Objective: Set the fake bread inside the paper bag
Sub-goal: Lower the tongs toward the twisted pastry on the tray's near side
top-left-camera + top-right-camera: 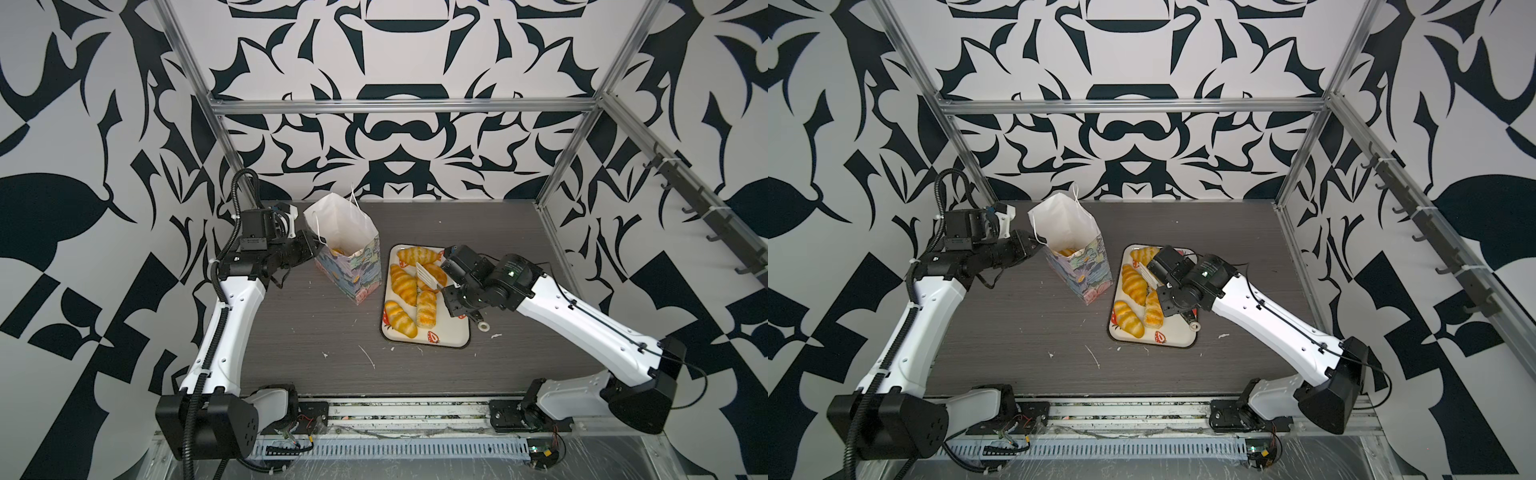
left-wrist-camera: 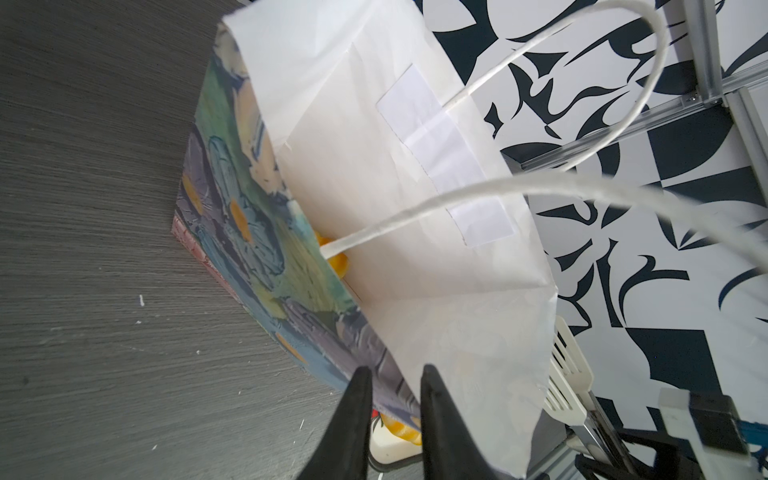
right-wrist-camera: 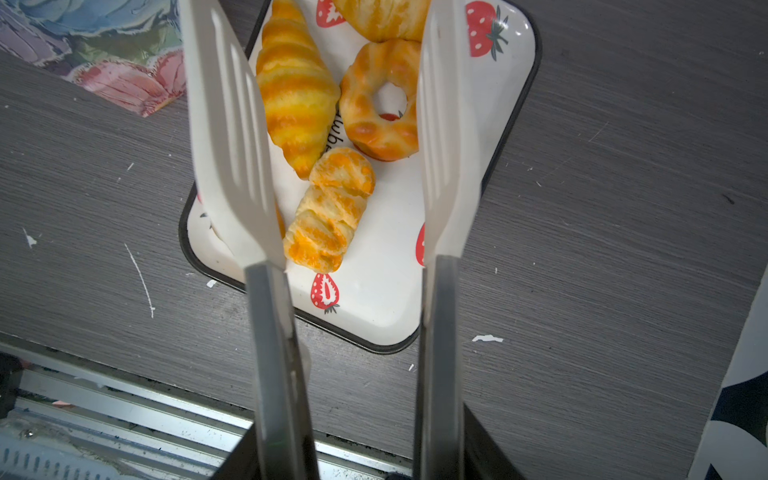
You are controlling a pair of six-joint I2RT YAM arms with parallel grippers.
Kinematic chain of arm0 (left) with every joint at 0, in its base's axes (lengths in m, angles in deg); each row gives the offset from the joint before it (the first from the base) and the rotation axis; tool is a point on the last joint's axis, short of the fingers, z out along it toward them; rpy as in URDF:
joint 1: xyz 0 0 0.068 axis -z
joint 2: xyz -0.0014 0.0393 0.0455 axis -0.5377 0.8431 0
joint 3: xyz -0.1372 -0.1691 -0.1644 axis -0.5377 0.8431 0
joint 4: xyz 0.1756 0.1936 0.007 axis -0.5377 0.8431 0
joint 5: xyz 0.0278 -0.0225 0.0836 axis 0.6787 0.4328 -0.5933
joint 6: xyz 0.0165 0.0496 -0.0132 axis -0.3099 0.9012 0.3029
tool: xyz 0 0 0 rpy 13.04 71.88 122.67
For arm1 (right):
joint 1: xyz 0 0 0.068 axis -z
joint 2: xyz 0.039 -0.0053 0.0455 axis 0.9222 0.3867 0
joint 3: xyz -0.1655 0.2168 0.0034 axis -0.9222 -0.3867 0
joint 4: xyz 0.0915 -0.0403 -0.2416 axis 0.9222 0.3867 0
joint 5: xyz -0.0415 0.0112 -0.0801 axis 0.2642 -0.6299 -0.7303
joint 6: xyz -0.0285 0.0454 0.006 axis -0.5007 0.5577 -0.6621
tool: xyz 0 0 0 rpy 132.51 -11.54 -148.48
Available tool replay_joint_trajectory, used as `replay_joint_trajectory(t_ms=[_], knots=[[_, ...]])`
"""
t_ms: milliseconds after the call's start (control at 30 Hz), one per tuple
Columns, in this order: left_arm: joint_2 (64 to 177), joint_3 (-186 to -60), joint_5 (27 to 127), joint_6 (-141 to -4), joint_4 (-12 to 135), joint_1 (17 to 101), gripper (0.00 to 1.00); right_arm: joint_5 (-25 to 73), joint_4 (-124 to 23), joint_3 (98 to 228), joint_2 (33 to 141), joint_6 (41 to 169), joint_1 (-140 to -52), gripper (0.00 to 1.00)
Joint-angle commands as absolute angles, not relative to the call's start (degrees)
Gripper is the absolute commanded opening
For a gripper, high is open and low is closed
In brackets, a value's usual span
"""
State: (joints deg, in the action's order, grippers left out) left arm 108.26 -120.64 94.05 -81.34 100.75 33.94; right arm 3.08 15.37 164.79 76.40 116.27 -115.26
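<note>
The right gripper [image 3: 361, 465] clamps white slotted tongs [image 3: 232, 145], whose blades stand apart over the strawberry tray [image 3: 374, 307]. The twisted pastry [image 3: 332, 212] lies between them, its long axis roughly along the blades, with the ring doughnut [image 3: 380, 104] beyond it by one blade. The left gripper [image 2: 392, 415] is part open at the rim of the paper bag [image 1: 349, 257], which stands on the bench just off the tray's left edge.

Both top views look steeply down from above the front edge onto the whole table [image 1: 311, 332], almost identical. My left wrist camera sits right against the bag [image 2: 374, 166]. My right wrist camera looks down between the tongs [image 3: 232, 137] onto the tray [image 3: 374, 311], which I also see from above.
</note>
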Motion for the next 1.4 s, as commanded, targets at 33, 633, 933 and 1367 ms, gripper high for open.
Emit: replay_joint_trajectory(t_ms=[33, 633, 933, 1367], knots=[[107.85, -121.61, 94.48, -81.04, 101.32, 34.11, 0.25, 3.65, 13.53, 163.85, 74.49, 117.51, -115.02, 0.55], [108.05, -121.44, 94.68, -81.16, 101.34, 34.2, 0.25, 8.1, 10.39, 155.87, 75.4, 119.03, -114.97, 0.59], [108.32, -121.44, 94.94, -81.2, 101.3, 34.2, 0.25, 9.14, 8.88, 153.66, 76.57, 119.43, -114.64, 0.59], [108.33, -120.91, 94.37, -80.94, 101.0, 34.15, 0.25, 11.03, 5.46, 150.03, 77.79, 120.43, -114.62, 0.6]])
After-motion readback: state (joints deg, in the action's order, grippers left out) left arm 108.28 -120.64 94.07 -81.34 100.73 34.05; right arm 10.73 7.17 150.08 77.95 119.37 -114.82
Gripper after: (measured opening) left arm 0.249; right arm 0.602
